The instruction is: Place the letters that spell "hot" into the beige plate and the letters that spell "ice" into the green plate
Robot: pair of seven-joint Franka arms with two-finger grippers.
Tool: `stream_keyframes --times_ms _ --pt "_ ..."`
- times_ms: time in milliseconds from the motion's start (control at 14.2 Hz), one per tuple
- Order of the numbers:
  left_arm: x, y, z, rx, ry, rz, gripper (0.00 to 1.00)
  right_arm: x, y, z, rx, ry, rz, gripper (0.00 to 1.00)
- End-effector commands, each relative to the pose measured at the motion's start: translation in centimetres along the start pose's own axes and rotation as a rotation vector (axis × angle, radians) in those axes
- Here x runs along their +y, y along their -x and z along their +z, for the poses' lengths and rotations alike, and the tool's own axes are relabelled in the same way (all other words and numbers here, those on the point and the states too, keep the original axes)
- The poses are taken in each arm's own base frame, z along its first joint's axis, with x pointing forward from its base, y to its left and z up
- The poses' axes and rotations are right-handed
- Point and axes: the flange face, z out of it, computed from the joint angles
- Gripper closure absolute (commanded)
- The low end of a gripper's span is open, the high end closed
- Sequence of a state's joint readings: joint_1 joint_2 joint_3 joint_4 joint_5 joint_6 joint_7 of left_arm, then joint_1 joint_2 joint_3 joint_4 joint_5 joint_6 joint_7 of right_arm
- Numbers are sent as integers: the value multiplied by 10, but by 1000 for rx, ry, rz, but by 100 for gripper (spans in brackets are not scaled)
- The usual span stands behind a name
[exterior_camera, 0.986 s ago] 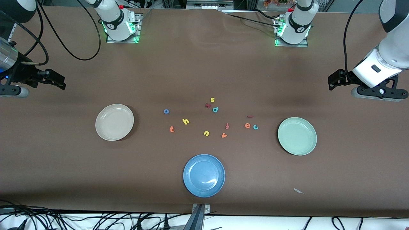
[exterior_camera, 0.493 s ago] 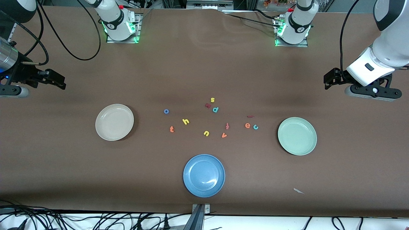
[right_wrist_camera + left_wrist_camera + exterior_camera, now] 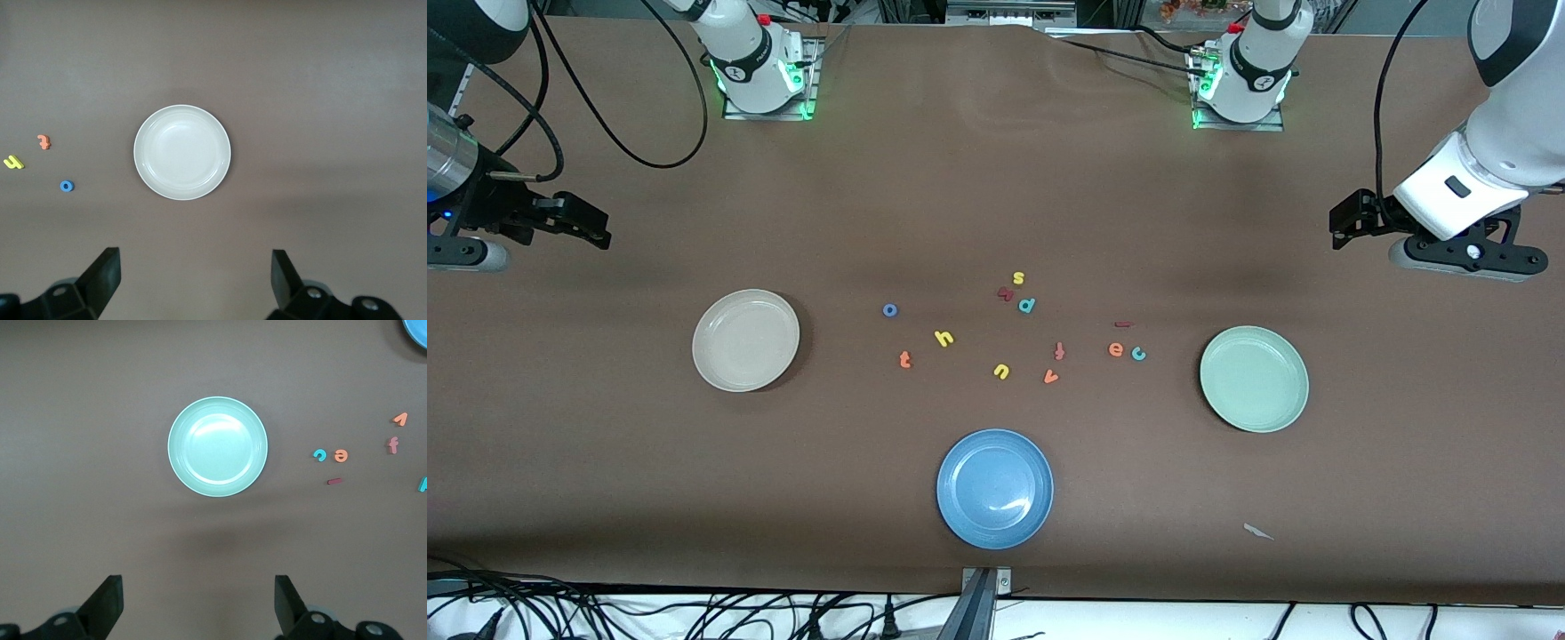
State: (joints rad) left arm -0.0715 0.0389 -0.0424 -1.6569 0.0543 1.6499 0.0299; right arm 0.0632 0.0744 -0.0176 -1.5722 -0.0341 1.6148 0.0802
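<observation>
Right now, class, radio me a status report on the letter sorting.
Left gripper and right gripper open, empty, at table ends. Beige plate and green plate bare. Letters unsorted; nothing blocking.

A blue plate point(image 3: 994, 488) sat on the brown tabletop point(image 3: 996, 178), nearest the front camera. Farther from it lay distractor letters: a yellow u point(image 3: 1001, 371), an orange-red v point(image 3: 1051, 377) and f point(image 3: 1059, 350), a teal d point(image 3: 1027, 305), a chunky dark red letter point(image 3: 1005, 293) and a yellow s point(image 3: 1018, 278). A small pale scrap point(image 3: 1257, 532) lay toward the left arm's end.
</observation>
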Motion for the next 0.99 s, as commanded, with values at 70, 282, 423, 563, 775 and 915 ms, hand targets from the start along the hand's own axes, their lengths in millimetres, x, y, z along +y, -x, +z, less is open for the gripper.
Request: stream_keyframes --times_ms 70,282,423,563,775,915 --pt "1 1 -6 -1 2 21 0 -3 -5 4 -19 -17 -2 0" --pt "23 -10 11 -25 1 62 0 -8 -5 4 -16 -13 -17 0" --pt "62 -34 35 -51 2 127 0 -14 -5 7 -24 -14 -26 0" --pt "99 -64 73 -99 72 162 0 -28 -4 13 -42 -12 -37 0" --pt "146 -95 119 -88 112 209 0 -47 -2 22 -53 -12 -64 0" --pt "166 -111 150 -43 117 217 0 -64 -1 33 -64 -25 -61 0"
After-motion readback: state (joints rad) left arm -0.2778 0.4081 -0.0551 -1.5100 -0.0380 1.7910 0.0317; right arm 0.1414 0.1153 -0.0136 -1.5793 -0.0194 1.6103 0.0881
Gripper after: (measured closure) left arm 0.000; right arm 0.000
